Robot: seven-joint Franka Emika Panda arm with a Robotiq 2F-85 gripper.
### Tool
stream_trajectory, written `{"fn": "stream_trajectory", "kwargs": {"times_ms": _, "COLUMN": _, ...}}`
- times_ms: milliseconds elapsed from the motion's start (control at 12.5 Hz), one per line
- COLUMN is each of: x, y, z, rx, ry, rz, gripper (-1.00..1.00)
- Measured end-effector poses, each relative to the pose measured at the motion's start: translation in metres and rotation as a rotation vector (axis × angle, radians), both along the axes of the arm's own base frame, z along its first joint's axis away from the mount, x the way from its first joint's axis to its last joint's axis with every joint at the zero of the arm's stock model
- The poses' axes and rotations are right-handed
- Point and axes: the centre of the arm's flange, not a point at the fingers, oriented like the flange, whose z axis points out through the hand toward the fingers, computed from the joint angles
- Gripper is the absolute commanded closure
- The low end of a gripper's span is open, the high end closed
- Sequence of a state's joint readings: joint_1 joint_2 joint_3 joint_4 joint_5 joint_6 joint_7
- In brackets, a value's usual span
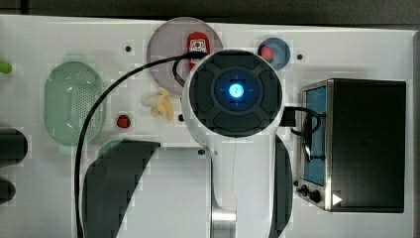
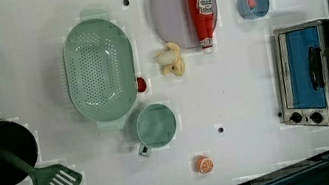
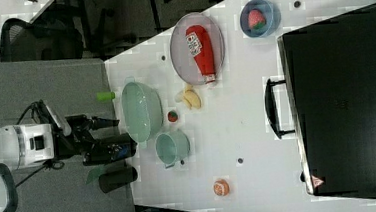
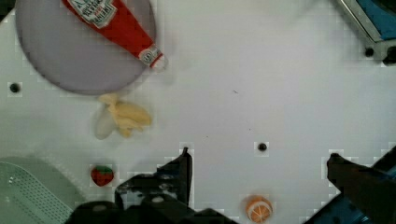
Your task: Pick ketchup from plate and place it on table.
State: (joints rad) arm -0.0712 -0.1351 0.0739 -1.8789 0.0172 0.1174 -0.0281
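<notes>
The red plastic ketchup bottle [image 2: 202, 11] with its white label lies flat on the round, smooth lilac plate [image 2: 170, 10], cap over the rim. The hand [image 4: 259, 163] hangs released above the white tabletop [image 2: 232, 86], well apart. Risk — the rounded, slick bottle could roll or squirt sideways under an off-centre pinch.

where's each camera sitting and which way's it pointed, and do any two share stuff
Top view: overhead, looking down; the arm's round housing covers part of the plate.
Left view: high, looking down on the table; ketchup on the plate.
Right view: high, the arm at the right view's left.
Wrist view: looks down past the open gripper.
Left and right views share the orange slice.
</notes>
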Motion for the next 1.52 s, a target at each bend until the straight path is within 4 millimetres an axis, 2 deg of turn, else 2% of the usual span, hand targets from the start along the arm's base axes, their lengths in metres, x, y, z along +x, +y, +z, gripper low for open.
{"fn": "stream_trajectory", "kwargs": {"times_ms": 160, "x": 0.013, "y": 0.0, "z": -0.005, "rx": -0.005, "ry": -0.046, "rz": 0.001, "gripper": -1.0}}
{"fn": "stream_trajectory", "kwargs": {"times_ms": 240, "x": 0.019, "y": 0.001, "z": -0.016, "rx": -0.004, "ry": -0.037, "rz": 0.005, "gripper": -1.0}}
{"fn": "stream_trajectory", "kwargs": {"times_ms": 640, "x": 0.056, "y": 0.004, "z": -0.114, "rx": 0.007, "ry": 0.077, "rz": 0.016, "gripper": -1.0}}
{"fn": "stream_trajectory", "kwargs": {"times_ms": 800, "x": 0.065, "y": 0.002, "z": -0.147, "rx": 0.018, "ry": 0.096, "rz": 0.01, "gripper": -1.0}}
{"fn": "stream_trajectory", "kwargs": {"times_ms": 1040, "x": 0.079, "y": 0.004, "z": -0.18, "rx": 0.032, "ry": 0.082, "rz": 0.044, "gripper": -1.0}}
{"fn": "stream_trajectory", "kwargs": {"times_ms": 1520, "x": 0.121, "y": 0.017, "z": -0.252, "rx": 0.056, "ry": -0.012, "rz": 0.339, "gripper": -1.0}}
